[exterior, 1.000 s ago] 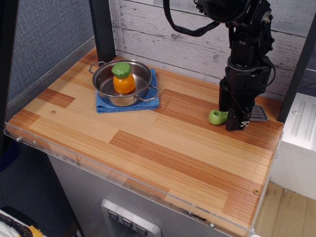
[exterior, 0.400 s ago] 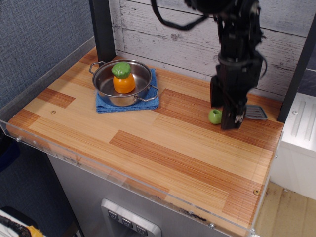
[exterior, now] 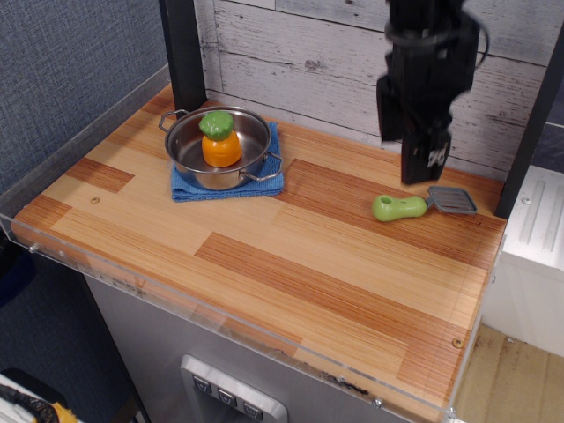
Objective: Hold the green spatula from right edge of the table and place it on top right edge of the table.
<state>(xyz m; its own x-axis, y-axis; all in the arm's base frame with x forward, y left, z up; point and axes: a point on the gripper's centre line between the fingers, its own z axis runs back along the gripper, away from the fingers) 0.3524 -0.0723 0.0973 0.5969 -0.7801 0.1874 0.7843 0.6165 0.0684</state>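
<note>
My black two-fingered claw (exterior: 407, 159) is hanging empty above the striped wooden table (exterior: 291, 264), its fingers standing wide open. The lime-green toy spatula with the grey slotted blade (exterior: 412, 206) is lying flat just below me, near the table's right edge.

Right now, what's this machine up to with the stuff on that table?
A single robot arm's tool hangs in the air above a green spatula, holding nothing. The spatula lies flat near the far right corner of the wooden table. On the left, a steel pot with an orange toy vegetable inside sits on a blue cloth, untouched.
</note>
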